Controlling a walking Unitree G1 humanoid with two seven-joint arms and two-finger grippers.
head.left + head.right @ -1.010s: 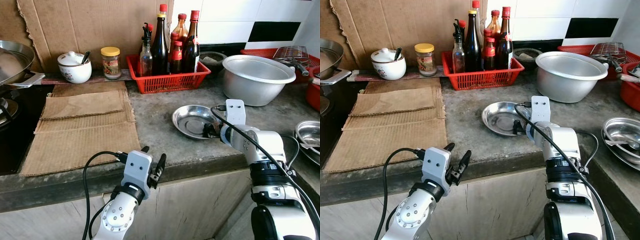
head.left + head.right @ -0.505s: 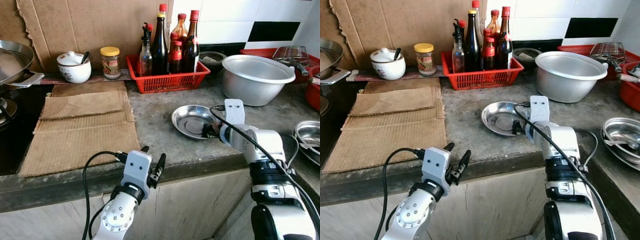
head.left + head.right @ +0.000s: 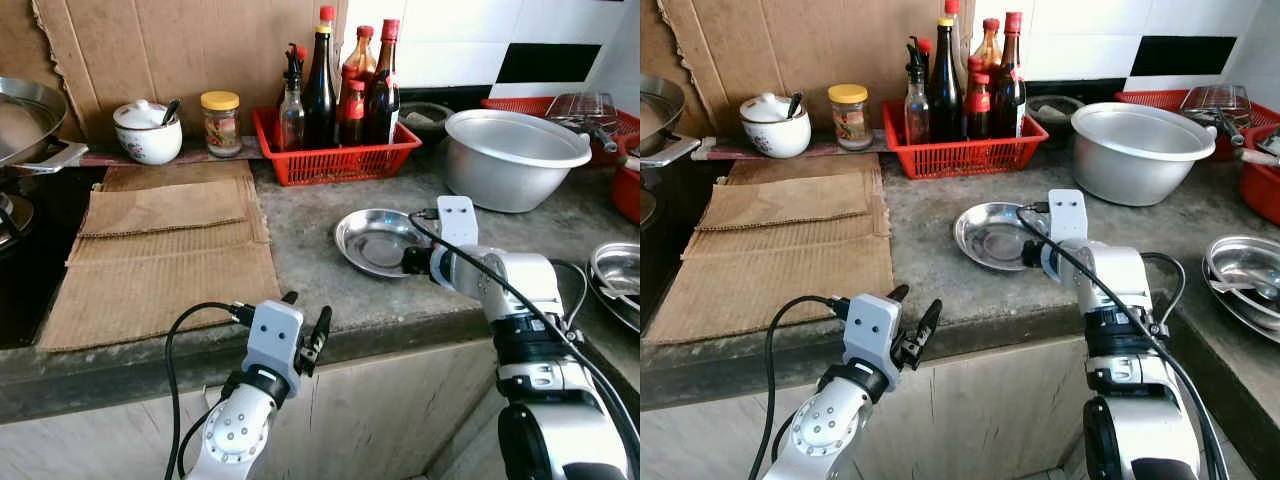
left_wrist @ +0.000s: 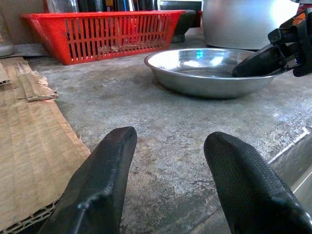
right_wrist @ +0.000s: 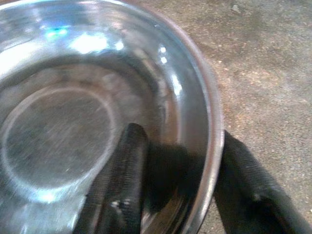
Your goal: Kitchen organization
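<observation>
A shallow, shiny steel dish is sitting flat on the grey table, just in front of the red basket. The right claw is straddling its near rim, one finger inside and one outside.

One shallow steel dish, straddled at its rim by the right gripper; one large metal basin beyond that gripper, and one steel bowl off to its right. One red basket holding about seven bottles, exact number uncertain where they overlap; one yellow-lidded jar; one white lidded pot. Ahead of the left gripper, stacked cardboard sheets, roughly three; one wok far to its left.
</observation>
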